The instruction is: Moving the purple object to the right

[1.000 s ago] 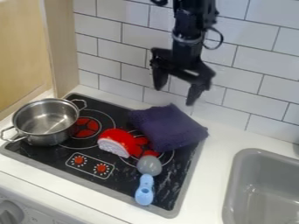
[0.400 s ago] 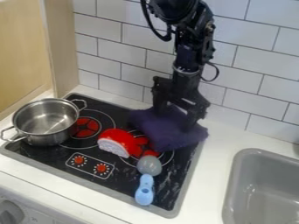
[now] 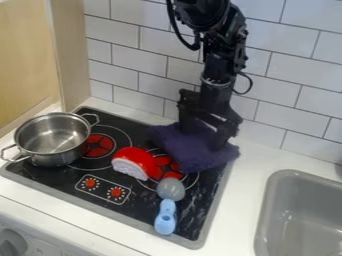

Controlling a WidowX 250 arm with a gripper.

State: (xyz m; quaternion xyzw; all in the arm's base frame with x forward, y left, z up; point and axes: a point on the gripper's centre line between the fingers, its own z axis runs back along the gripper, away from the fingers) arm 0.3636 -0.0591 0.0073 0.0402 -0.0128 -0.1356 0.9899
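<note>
A purple cloth [image 3: 190,152] lies bunched over the back right of the black stovetop, its right corner reaching past the stove's edge. My gripper [image 3: 202,136] is down at the cloth's upper part, coming from above. Its two fingers stand apart, one towards the cloth's upper left and the other near its right side, with purple fabric between them. The fingertips are partly lost against the dark cloth.
A steel pot [image 3: 52,138] stands on the stove's left. A red and white toy [image 3: 133,163] sits left of the cloth, and a blue-handled grey utensil [image 3: 167,212] lies in front. At right is a grey sink [image 3: 267,210]; a tiled wall rises behind.
From above the stove, my gripper has come down onto the purple cloth, then shifted slightly right. The cloth's edges have moved very slightly right.
</note>
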